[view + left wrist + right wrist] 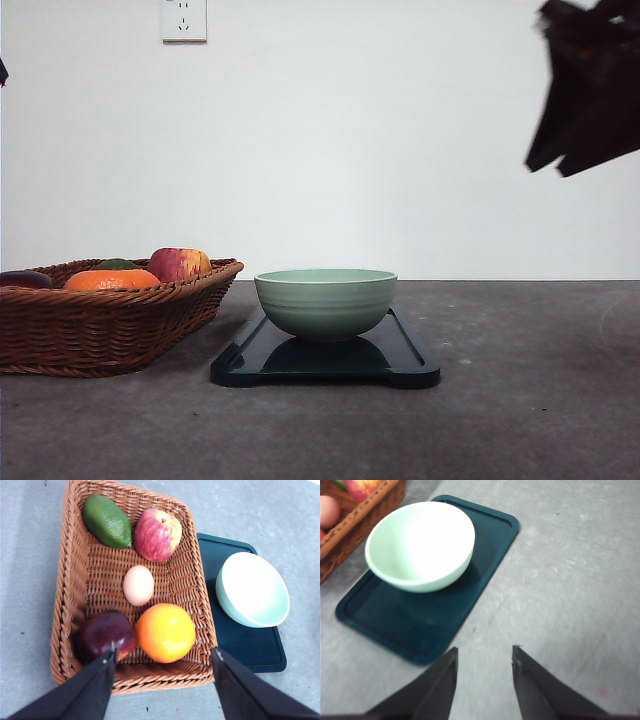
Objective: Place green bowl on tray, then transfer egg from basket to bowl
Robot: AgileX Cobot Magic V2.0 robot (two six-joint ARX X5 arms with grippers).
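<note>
The green bowl [325,300] stands upright and empty on the dark tray [400,365] at the table's middle. To its left sits the wicker basket [100,325]. In the left wrist view the egg [138,585] lies in the middle of the basket [70,580], between a red-yellow apple and an orange. My left gripper [164,655] hovers open above the basket's near edge, holding nothing. My right gripper [485,652] is open and empty, off the tray's [420,625] end, apart from the bowl [420,545]. It hangs high at the right [546,168].
The basket also holds a green avocado [106,521], a red-yellow apple [157,534], an orange [165,632] and a dark red fruit [102,634]. Bare grey table lies right of the tray [540,340]. A white wall with a socket [183,20] stands behind.
</note>
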